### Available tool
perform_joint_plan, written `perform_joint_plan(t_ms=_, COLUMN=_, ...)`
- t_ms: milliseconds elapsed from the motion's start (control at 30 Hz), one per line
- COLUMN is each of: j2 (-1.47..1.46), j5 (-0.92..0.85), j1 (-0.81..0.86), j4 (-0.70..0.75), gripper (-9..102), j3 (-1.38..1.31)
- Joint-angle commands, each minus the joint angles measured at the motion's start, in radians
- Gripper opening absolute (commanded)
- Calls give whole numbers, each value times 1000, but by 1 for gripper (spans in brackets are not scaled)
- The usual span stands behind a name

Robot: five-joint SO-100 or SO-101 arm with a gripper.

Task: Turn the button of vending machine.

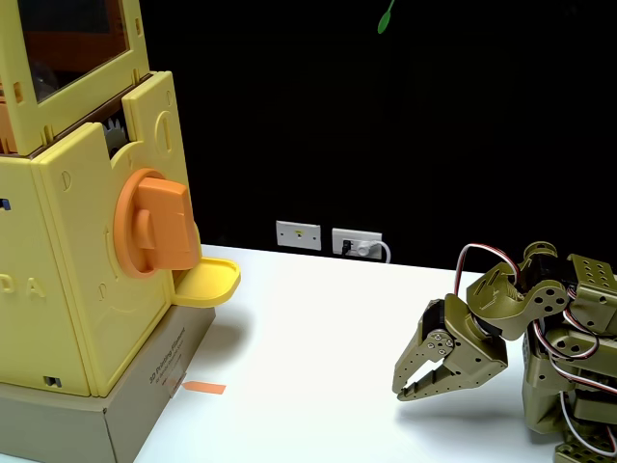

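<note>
Robotics test bench in a lab or office room.
A bare white table (pixel 318 328) stands against a black backdrop (pixel 386 116); wall sockets (pixel 329 238) with a plugged cable sit behind it, and an exposed-wire olive servo arm (pixel 540 338) rests there.

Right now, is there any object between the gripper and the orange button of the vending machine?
Nothing visible stands in the way. In the fixed view, the gripper sits low at the right, and the button is on the vending machine at the left. Only bare white table lies between them. The small yellow tray is just below the button.
</note>
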Motion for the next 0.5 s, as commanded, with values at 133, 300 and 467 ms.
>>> perform_joint_plan(t_ms=133, j2=143, j5=103, j1=-58, j4=12, gripper=0, j3=38)
perform_joint_plan(t_ms=300, j2=141, j5=97, j1=-35, j4=17, gripper=0, j3=38)
perform_joint_plan(t_ms=467, j2=110, j5=77, j1=-29, j4=-2, gripper=0, j3=35)
